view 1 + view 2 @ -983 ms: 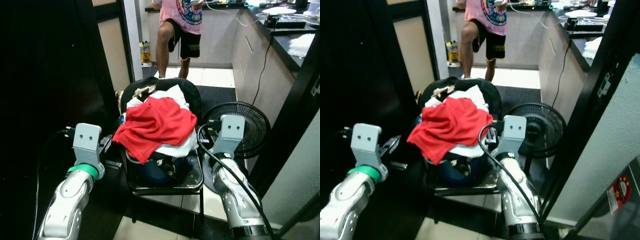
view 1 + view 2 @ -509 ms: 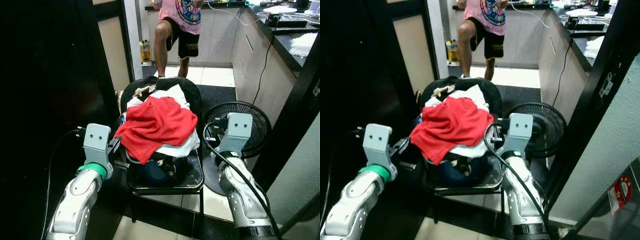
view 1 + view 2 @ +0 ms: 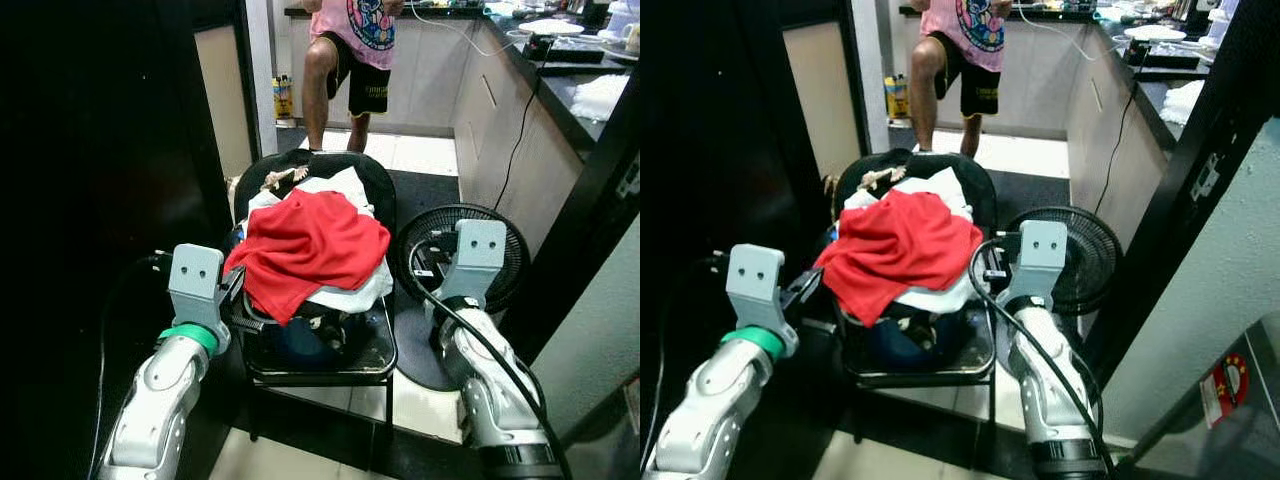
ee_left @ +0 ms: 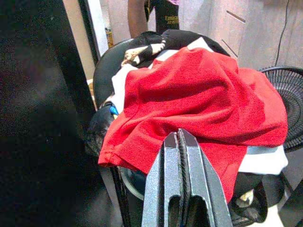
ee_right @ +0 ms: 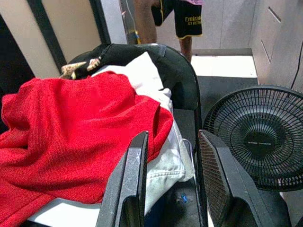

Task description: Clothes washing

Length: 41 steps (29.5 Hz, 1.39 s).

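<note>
A heap of clothes lies on a black chair (image 3: 318, 372) in front of me, with a red shirt (image 3: 310, 245) on top. White garments (image 3: 352, 292) and dark items lie under it. My left gripper (image 4: 182, 137) is shut and empty, and it points at the red shirt's lower hem from the chair's left side (image 3: 234, 292). My right gripper (image 5: 173, 135) is open beside the chair's right edge (image 3: 414, 262). Its two fingers frame the shirt's edge and the white cloth without touching them.
A black floor fan (image 5: 258, 137) stands just right of the chair, behind my right arm. A person (image 3: 355, 55) stands beyond the chair in the kitchen passage. Cabinets and a dark counter (image 3: 590, 95) run along the right, and a dark door panel (image 3: 90, 150) is on the left.
My left gripper has moved in closer to the chair's left side. The right arm rose slightly. The camera has shifted a little, and the person's legs have moved.
</note>
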{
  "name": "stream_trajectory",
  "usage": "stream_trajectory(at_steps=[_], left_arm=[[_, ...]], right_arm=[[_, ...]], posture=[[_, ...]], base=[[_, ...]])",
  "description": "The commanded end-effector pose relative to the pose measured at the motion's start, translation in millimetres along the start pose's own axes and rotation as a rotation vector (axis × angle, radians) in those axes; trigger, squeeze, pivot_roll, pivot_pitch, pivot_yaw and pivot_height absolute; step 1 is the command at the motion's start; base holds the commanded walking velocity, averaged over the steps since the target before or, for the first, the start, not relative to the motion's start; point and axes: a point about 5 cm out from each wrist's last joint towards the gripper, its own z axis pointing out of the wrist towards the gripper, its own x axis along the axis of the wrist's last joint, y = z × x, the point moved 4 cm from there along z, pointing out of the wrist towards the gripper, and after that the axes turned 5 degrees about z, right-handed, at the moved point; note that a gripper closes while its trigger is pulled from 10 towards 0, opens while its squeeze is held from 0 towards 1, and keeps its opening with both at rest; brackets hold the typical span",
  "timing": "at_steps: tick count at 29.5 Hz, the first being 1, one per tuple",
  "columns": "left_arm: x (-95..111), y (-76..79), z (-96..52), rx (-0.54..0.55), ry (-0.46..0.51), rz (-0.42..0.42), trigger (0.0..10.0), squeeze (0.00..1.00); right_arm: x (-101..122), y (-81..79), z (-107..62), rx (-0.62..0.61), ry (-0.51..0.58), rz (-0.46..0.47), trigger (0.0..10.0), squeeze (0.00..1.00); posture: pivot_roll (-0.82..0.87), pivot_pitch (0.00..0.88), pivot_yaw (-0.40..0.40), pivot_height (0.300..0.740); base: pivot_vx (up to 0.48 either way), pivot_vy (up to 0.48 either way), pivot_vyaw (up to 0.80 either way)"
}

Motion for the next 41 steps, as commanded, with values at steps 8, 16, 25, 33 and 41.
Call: stream_trajectory(at_steps=[8,16,25,33,41], left_arm=[[2.0,-1.6,1.7,0.021,0.013,-0.007,10.0,0.00],[0.6,-1.7,1.2,0.022,0.009,-0.018,10.0,0.00],[-0.1,-0.9,2.3,0.020,0.007,-0.022,10.0,0.00],[-3.3,-0.2,1.4,0.023,-0.007,-0.021,10.0,0.00],[-6.4,-1.3,1.0,0.032,-0.022,-0.017,10.0,0.00]], right_arm=[[-4.7,0.4,-0.1,0.011,-0.030,0.004,10.0,0.00],[-7.4,0.1,-2.6,0.009,-0.039,0.009,10.0,0.00],[-7.8,1.4,-3.4,0.007,-0.046,0.008,10.0,0.00],[-8.3,1.4,-4.0,0.010,-0.052,0.006,10.0,0.00],[-9.3,0.8,-3.8,0.014,-0.060,0.004,10.0,0.00]], posture=[[-0.02,0.045,0.044,0.740],[-0.02,0.048,0.045,0.740],[-0.02,0.051,0.040,0.740],[-0.03,0.054,0.033,0.740],[-0.02,0.053,0.028,0.740]], base=[[0.427,0.000,0.00],[0.437,0.000,0.00],[0.437,0.000,0.00],[0.371,0.000,0.00],[0.000,0.000,0.00]])
